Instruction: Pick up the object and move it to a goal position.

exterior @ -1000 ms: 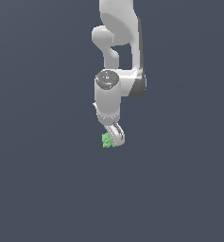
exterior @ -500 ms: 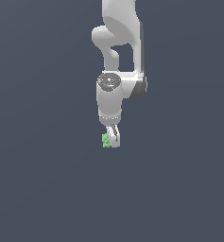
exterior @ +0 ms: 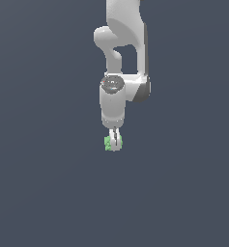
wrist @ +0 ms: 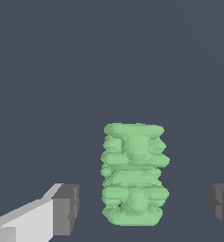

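Fingers point(wrist: 66, 209) stand apart on either side of the object point(wrist: 133, 174), not touching it. Grasp, lift and transfer to the goal remain.

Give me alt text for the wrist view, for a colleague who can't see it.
A small light-green, knobbly clump sits centred between the gripper's two dark grey finger pads, with a clear gap on each side, so the jaws are open and not touching it. Behind it is only plain dark blue-grey surface.
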Controlling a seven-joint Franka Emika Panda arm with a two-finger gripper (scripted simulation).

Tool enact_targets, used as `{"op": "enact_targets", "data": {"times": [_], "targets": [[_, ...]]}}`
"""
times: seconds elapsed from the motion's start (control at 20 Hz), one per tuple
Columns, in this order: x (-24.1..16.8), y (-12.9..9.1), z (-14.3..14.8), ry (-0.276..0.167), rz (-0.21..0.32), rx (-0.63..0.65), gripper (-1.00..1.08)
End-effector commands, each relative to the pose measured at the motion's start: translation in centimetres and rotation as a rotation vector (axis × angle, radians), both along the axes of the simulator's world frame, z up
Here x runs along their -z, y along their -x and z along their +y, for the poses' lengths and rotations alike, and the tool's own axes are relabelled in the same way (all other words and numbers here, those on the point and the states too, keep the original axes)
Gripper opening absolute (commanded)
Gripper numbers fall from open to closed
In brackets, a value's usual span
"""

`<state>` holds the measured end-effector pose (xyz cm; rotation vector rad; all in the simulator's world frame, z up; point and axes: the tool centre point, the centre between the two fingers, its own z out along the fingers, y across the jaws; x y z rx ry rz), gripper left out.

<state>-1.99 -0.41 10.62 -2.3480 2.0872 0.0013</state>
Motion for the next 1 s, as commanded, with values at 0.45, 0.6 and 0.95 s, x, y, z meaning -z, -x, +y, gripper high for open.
{"op": "enact_targets", "data": {"times": [0.45,0.6,0.95], "targets": [[1.4,0.1,0.0,0.001,0.000,0.014,1.00],[3.0,0.1,0.0,0.001,0.000,0.016,1.00],[5.1,0.1,0.0,0.001,0.000,0.017,1.00]]}}
